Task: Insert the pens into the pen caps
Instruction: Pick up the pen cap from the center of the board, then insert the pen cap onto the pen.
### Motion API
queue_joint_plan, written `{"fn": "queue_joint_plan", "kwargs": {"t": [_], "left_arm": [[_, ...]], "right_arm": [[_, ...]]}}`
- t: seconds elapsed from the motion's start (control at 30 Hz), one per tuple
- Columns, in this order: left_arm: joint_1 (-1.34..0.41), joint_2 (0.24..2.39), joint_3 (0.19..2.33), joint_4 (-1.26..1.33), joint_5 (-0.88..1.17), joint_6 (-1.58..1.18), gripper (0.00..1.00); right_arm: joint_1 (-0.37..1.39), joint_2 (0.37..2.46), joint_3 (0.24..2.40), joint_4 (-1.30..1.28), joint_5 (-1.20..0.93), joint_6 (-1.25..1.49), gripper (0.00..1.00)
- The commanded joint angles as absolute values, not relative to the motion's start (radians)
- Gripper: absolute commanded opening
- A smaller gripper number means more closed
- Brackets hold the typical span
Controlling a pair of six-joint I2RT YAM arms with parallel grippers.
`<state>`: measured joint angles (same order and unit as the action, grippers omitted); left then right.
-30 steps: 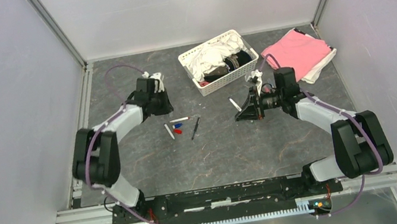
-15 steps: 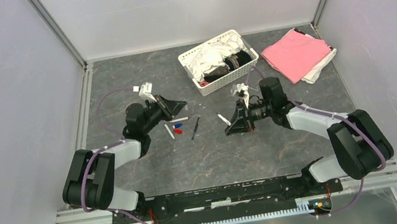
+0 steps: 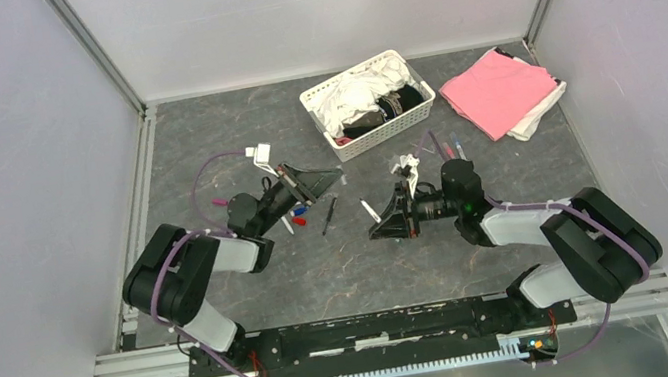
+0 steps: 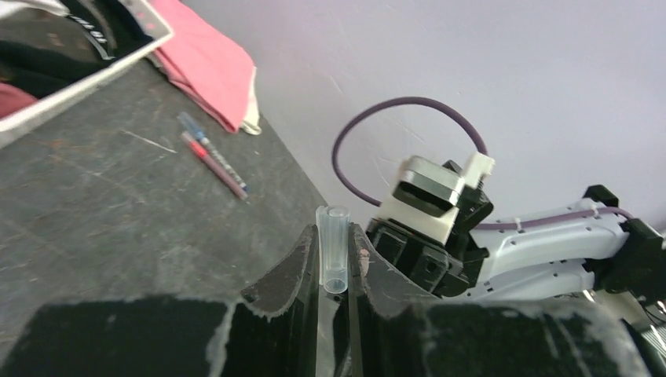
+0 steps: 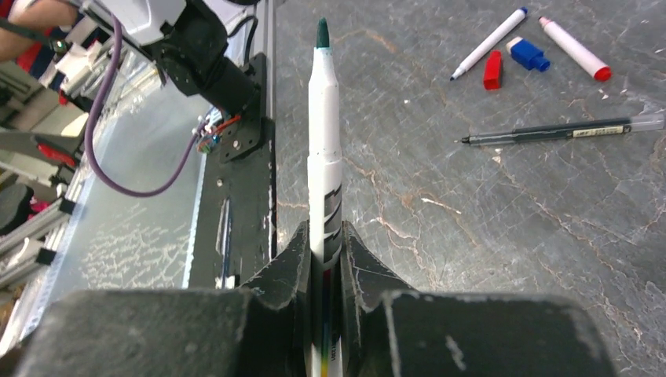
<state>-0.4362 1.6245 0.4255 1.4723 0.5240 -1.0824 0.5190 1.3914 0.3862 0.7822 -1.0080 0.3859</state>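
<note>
L gripper [image 4: 334, 237], front-left of white basket [image 3: 386, 129], pinched narrow on clear pen cap [image 4: 332, 263], open end poking past the tips. R gripper [image 5: 325, 233], just in front of basket, clamped narrow on white pen w/ green tip [image 5: 323, 118], tip pointing outward. On desk [image 3: 372, 263] front-left of basket: 2 white pens [image 5: 488, 43], dark pen [image 5: 561, 131], red cap [image 5: 492, 70], blue cap [image 5: 528, 54]. 2 more pens [image 4: 212, 153] lie right of basket.

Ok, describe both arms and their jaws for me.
Both match: the left arm and right arm have white links between bulky black joints, with a purple cable looping along each. A white camera block sits at each wrist. The jaws are black and wedge-shaped, edges chipped pale.
</note>
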Motion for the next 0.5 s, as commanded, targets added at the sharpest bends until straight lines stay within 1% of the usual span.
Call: {"fn": "queue_joint_plan", "kwargs": {"t": [0.0,0.23,0.47], "left_arm": [[-0.512,1.612,0.456,1.738,0.467,-1.034,0.02],[-0.584,1.582,0.442,1.738,0.38,-0.932,0.02],[-0.609,1.547,0.441,1.739,0.329,-0.897,0.02]], "right_arm": [[0.523,1.375,0.365,0.986,-0.932,0.518,0.0],[0.523,1.359,0.347,1.034,-0.899,0.581,0.0],[0.525,1.36,0.343,1.051,-0.907,0.609,0.0]]}}
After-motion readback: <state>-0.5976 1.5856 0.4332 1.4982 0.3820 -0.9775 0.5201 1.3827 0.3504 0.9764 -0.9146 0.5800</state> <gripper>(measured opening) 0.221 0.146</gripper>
